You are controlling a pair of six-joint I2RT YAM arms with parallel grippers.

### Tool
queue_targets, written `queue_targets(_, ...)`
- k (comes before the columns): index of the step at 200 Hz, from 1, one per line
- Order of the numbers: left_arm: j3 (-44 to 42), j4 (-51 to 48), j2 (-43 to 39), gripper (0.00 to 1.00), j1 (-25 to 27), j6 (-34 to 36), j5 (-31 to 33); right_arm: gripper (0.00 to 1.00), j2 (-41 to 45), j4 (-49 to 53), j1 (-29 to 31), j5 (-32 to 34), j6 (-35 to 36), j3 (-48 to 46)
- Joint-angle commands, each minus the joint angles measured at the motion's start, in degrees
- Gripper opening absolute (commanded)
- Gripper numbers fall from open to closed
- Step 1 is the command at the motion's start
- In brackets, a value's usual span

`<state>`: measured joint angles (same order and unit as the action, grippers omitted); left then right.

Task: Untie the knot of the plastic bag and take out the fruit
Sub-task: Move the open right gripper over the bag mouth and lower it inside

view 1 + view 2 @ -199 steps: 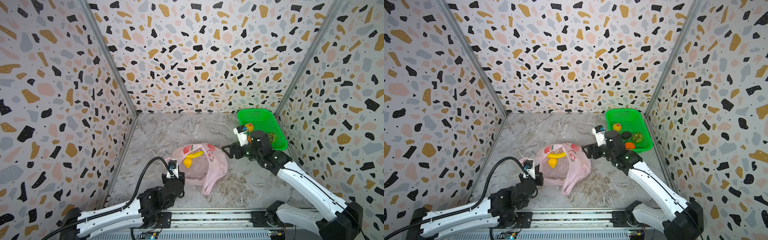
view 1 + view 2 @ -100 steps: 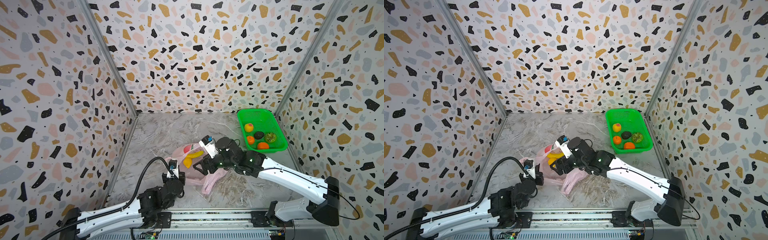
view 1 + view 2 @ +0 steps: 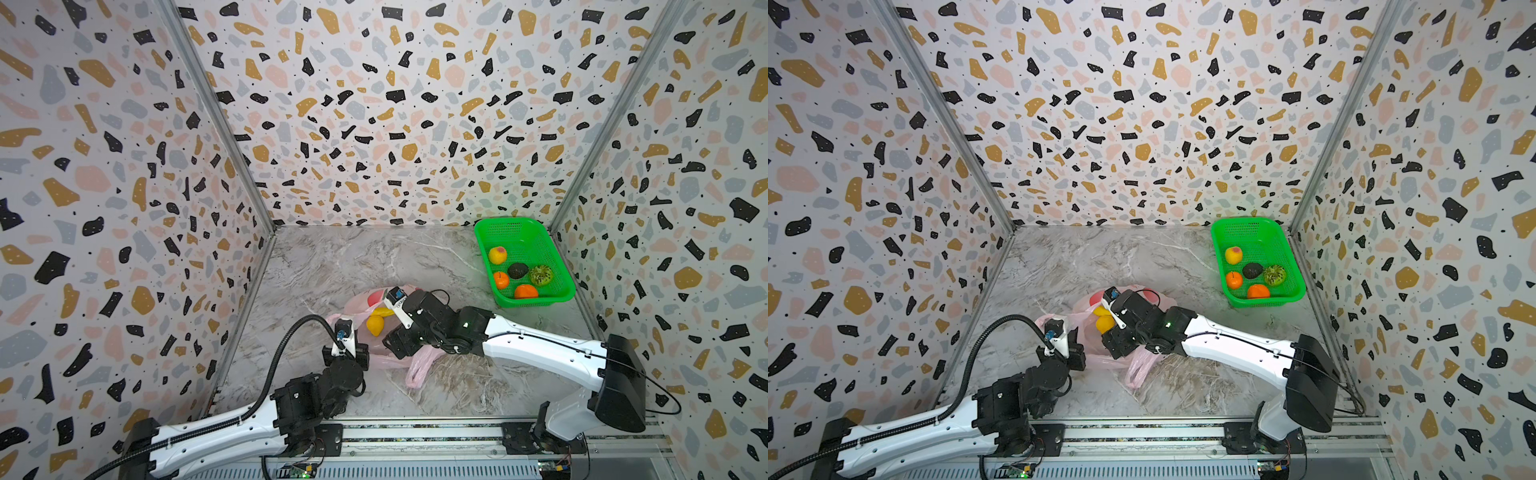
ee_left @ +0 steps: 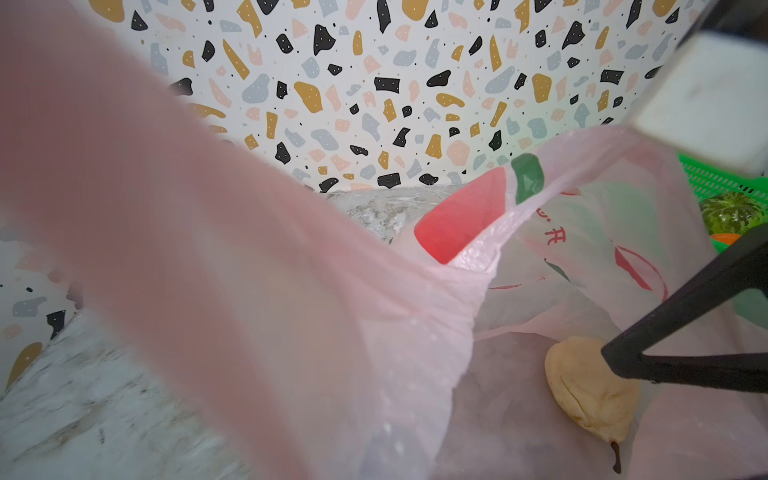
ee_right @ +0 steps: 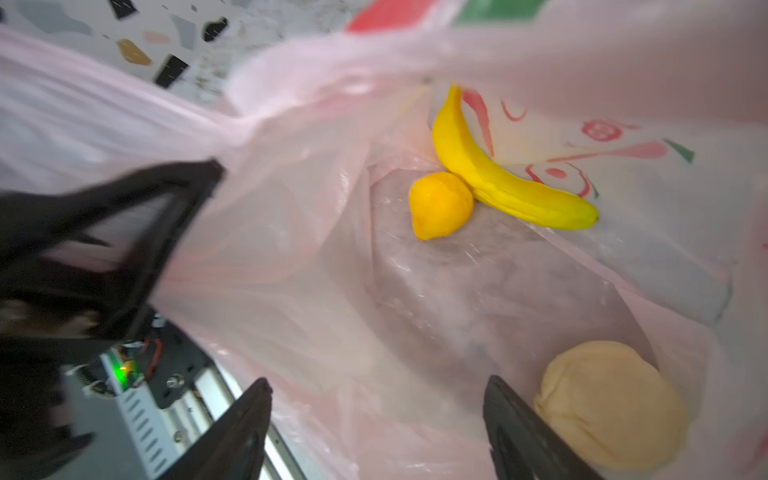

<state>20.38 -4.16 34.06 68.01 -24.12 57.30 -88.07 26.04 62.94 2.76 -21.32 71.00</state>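
the plastic bag (image 3: pixel 417 368) lies on the marble floor (image 3: pixel 332 257), a little toward 6 o'clock from the middle in both top views. its mouth is pulled wide open and one handle loop trails off toward 5 o'clock.

through my right wrist camera i see three pieces of fruit inside: a banana (image 5: pixel 498 174) touching a small yellow fruit (image 5: pixel 440 205), and a cream ball (image 5: pixel 611 407) apart from those two, just beside one finger of the right claw (image 5: pixel 376 386). that claw is inside the mouth of the bag with its fingers spread wide, gripping nothing. its arm comes in from the bag's 4 o'clock.

the left claw (image 3: pixel 1075 336) sits at the bag's 7 o'clock, clamped tight on the bag's rim. the pink plastic stretches taut away from it and fills much of my left wrist view.

at 2 o'clock from the bag, well apart in the back right corner, the green basket (image 3: pixel 484 237) holds five other fruits (image 3: pixel 517 271).
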Motion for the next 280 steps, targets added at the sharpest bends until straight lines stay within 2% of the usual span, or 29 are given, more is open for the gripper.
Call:
queue_targets(1,0.8,1.4,-0.7,0.0,0.3,0.6,0.4,0.81,-0.3,7.1,-0.4,9.7,3.5,0.9)
queue_targets(26,0.5,1.6,-0.7,0.0,0.3,0.3,0.1,0.82,-0.3,10.5,-1.2,17.3,5.9,0.1)
queue_targets(54,0.8,1.6,-0.6,0.0,0.3,0.5,-0.2,0.82,2.5,9.9,-0.9,23.6,9.3,-2.7)
queue_targets(87,1.4,1.6,-0.3,0.0,0.3,0.5,-0.5,0.82,5.6,6.2,1.9,26.1,14.4,-7.1)
queue_targets(137,2.8,2.3,0.8,0.0,0.3,1.7,-1.3,0.82,8.7,2.3,6.2,22.1,16.6,-11.0)
queue_targets(172,2.3,3.1,1.2,0.0,0.3,1.7,-2.1,0.82,5.3,1.5,5.9,20.6,18.7,-10.1)
queue_targets(248,1.9,1.7,0.3,0.0,0.3,2.4,-2.2,0.81,-8.2,9.6,0.1,7.9,22.4,6.9)
queue_targets(280,1.3,2.1,0.0,0.0,0.2,2.0,-2.7,0.81,-14.0,16.1,-1.7,6.3,22.5,16.2)
